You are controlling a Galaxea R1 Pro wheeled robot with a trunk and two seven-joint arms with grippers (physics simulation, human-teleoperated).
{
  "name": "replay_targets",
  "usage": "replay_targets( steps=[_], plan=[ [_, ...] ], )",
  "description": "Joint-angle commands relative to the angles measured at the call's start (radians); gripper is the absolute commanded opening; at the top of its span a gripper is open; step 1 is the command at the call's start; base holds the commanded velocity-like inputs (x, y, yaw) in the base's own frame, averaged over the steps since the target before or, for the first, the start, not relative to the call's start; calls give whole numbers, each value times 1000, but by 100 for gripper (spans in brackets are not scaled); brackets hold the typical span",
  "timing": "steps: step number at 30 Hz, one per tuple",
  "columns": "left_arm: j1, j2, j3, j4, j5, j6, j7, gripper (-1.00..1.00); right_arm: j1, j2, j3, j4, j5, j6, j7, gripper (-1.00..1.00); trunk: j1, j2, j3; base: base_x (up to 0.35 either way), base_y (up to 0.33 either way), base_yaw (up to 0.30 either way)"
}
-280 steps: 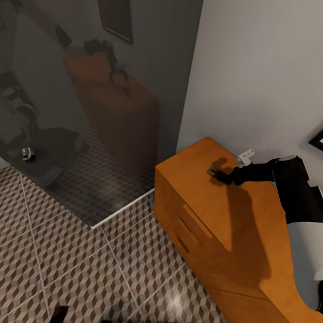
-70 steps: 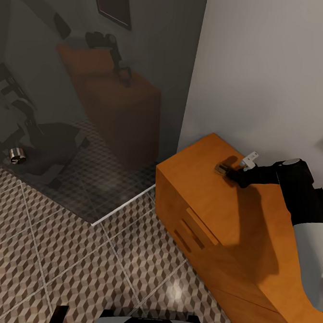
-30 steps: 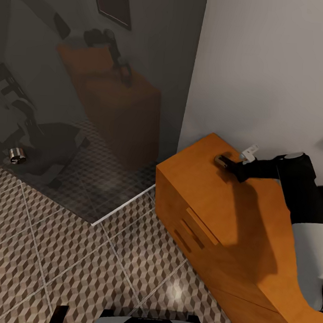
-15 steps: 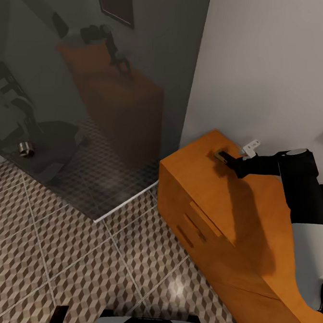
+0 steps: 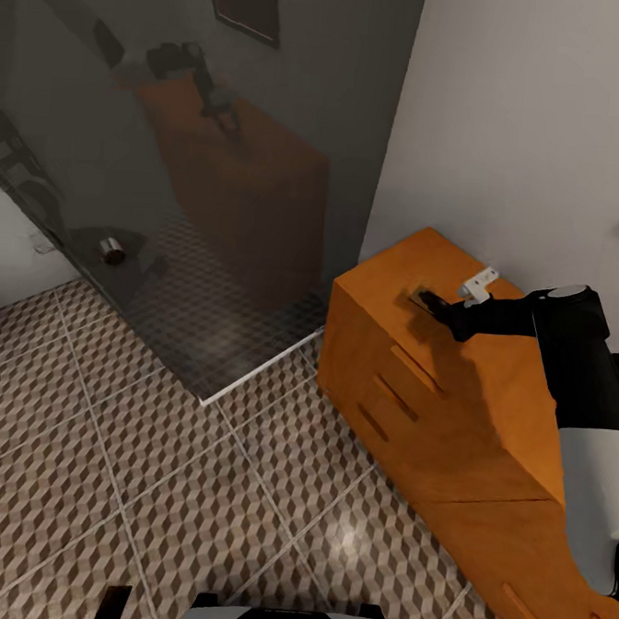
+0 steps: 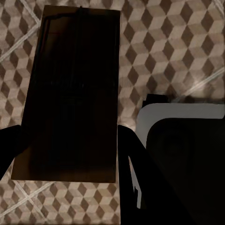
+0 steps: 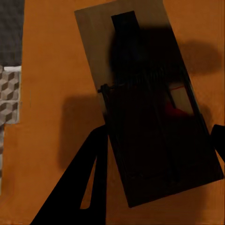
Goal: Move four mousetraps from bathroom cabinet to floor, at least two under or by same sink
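Trap [image 7: 154,117] is held above cabinet [image 5: 488,396] top, between spread fingers [image 7: 84,183] of right gripper [image 5: 436,305], already pinched. Judged light, stiff, thin; spring bar delicate. Grip long board edges. Left gripper state: holding another trap.

Cabinet [image 5: 451,402]: orange-brown wood, set against the white wall, standing on the cube-patterned bathroom floor [image 5: 150,483]. Above its top near the far end, in my right claw, one mousetrap [image 7: 150,103] is held; the small white bracket-like object [image 5: 478,283] is part of my right wrist.
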Motion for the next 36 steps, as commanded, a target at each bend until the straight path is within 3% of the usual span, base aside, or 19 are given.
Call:
replay_targets(
  steps=[1, 36],
  plan=[
    [-2, 0, 8, 4, -5, -6, 3, -100, -1, 0, 2, -1, 7, 7, 7, -100, 0, -2, -2, -272, 189, 0],
    [-2, 0, 8, 4, -5, -7, 3, -100, -1, 12, 2, 17, 9, 5, 4, -100, 0, -2, -2, -158, 248, 0]
  ],
)
